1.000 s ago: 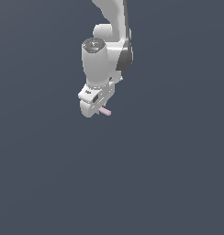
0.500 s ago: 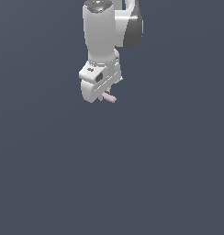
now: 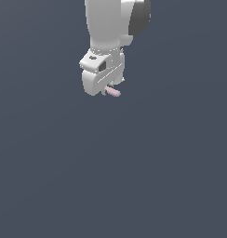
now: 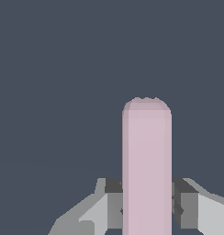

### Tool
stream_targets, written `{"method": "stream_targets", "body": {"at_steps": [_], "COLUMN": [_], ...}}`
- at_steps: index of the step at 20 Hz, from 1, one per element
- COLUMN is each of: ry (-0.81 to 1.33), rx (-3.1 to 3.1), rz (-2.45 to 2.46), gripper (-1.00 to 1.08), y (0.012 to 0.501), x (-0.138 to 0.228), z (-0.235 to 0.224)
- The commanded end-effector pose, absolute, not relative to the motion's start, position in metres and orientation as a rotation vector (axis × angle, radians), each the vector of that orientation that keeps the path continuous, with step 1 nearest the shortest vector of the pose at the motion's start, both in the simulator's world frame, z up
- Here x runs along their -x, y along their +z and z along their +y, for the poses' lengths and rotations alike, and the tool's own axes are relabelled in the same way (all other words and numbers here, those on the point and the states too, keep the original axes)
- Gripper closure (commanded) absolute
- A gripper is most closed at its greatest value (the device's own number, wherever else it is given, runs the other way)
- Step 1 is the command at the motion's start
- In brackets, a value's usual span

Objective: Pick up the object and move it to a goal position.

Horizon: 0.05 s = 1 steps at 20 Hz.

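Since the earlier frames the arm has risen toward the top of the exterior view, and it carried the pink rod (image 3: 114, 92) with it, so the rod now sits higher in that view than one second ago. The rod is held in the gripper (image 3: 107, 89), and one short end sticks out toward the exterior view's right, slightly tilted down. In the wrist view the rod (image 4: 146, 165) stands between the two grey fingers (image 4: 187, 209), which touch it on both sides, so the pincer is clamped on the rod. I judge the picking-up part as done: the rod hangs in the air and no surface touches it. What is left is to bring it to the goal position, but no goal marker shows in either view, so I cannot tell how near it is. No brand, label or writing can be read anywhere.
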<state>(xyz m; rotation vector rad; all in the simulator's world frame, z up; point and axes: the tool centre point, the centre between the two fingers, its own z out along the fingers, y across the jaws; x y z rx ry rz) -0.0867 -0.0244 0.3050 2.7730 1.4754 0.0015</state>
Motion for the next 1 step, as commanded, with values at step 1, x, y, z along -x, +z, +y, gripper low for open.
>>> {"method": "stream_targets", "body": {"at_steps": [1], "ry": [0.000], "rx": [-2.774], "rz": [1.475], "gripper": [1.08], "y": [0.3072], "x": [0.0866], "z": [-0.0240]}}
